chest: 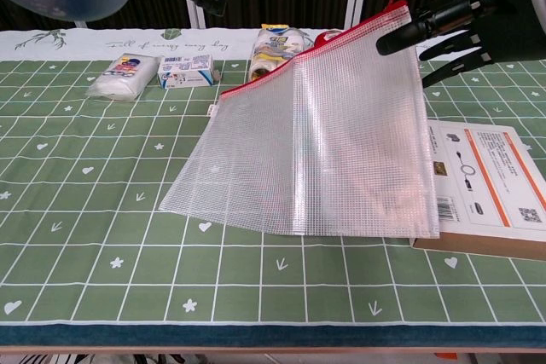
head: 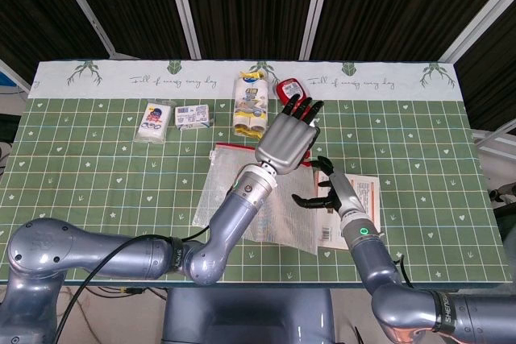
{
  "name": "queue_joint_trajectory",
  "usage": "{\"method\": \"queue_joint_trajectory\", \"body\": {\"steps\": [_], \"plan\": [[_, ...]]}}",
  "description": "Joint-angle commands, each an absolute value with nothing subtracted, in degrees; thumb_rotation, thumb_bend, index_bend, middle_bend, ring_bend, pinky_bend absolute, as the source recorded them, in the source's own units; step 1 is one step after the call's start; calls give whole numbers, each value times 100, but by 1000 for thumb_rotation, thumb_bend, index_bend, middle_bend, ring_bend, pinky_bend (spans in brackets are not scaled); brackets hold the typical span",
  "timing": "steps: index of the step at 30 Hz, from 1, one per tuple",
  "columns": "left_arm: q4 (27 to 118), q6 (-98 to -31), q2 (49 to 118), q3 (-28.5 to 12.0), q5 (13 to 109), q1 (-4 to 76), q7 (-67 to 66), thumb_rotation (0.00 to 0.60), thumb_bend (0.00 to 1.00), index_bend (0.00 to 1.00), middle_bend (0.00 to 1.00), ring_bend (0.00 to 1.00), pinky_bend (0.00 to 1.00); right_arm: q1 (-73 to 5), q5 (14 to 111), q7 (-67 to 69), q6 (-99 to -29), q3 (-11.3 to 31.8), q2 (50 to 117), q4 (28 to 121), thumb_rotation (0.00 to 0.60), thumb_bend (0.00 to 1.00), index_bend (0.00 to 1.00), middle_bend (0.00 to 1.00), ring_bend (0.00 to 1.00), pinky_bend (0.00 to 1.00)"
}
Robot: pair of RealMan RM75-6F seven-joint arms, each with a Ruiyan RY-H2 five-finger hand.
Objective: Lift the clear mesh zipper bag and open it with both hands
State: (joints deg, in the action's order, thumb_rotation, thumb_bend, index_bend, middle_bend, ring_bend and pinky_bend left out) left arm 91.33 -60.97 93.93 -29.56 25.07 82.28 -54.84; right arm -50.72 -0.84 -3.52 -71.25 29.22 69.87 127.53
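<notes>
Green table; left hand holds mesh bag corner aloft; right hand spread beside it

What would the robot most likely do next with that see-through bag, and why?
Probably bring the right hand onto the red zipper edge. The left hand holds the bag up by its top corner, the low end near the table, while the right hand hovers open beside that corner, gripping nothing.

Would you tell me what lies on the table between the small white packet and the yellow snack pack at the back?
A small white box lies between the packet and the snack pack; both the head and chest views show it.
</notes>
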Motion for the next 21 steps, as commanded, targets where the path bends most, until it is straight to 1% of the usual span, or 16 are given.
{"method": "queue_joint_trajectory", "body": {"steps": [1,4,7,15,21], "plan": [[9144,-6115,9376,-2928,2497,8261,-5459,600,389,586,69,0,0,-5129,-124,-345,-7204,2984,7068,12698,600,343,333,47,0,213],[9153,-6132,9348,-2898,2491,8300,-5435,600,389,586,68,0,0,-5180,-146,-327,-7311,3047,7170,12646,600,377,399,72,0,212],[9158,-6146,9326,-2886,2479,8327,-5397,600,389,587,69,0,0,-5222,-197,-330,-7383,3093,7247,12607,600,395,442,86,0,212],[9223,-6169,9250,-2802,2475,8370,-5310,600,389,587,68,0,0,-5226,-318,-343,-7504,3206,7316,12527,600,412,480,107,0,212],[9290,-6198,9201,-2727,2488,8381,-5224,600,389,587,68,0,0,-5154,-340,-295,-7555,3313,7310,12513,600,414,482,108,0,212]]}}
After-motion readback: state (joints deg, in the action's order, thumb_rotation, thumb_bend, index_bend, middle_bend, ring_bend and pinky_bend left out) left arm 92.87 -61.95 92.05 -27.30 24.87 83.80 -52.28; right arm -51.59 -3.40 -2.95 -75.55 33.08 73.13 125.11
